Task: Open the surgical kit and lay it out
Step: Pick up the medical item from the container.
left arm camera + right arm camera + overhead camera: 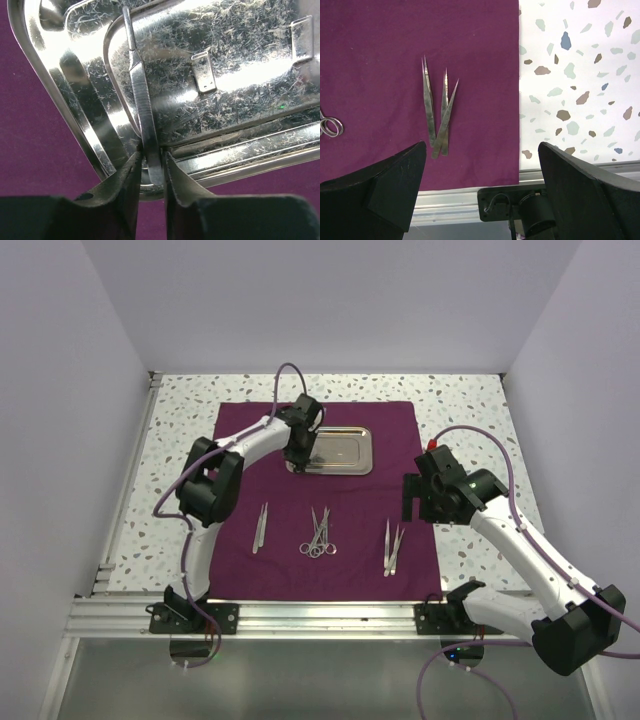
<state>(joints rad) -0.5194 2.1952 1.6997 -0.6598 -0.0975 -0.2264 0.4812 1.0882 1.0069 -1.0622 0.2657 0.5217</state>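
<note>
Two black fingers [125,195] of the left gripper [151,172] press in from either side on a slim steel instrument [142,105], clamped on it right at the near rim of the steel tray [50,95]. The instrument lies crosswise in the tray, its ribbed shaft running from the fingers up along the edge of the scratched, shiny floor. The tray sits flat on the purple cloth [365,530], towards the cloth's far edge.

On the other side, the right gripper [482,147] hangs with its fingers wide apart and nothing between them, above the cloth's right edge. Just beyond its left finger a few tweezers [440,117] lie overlapping on the cloth, tips pointing away from the arms. Ring-handled scissors [318,535] rest in a small bundle at the middle of the cloth, and two slim instruments lie side by side to their left. The cloth is spread flat over the speckled surface [570,75].
</note>
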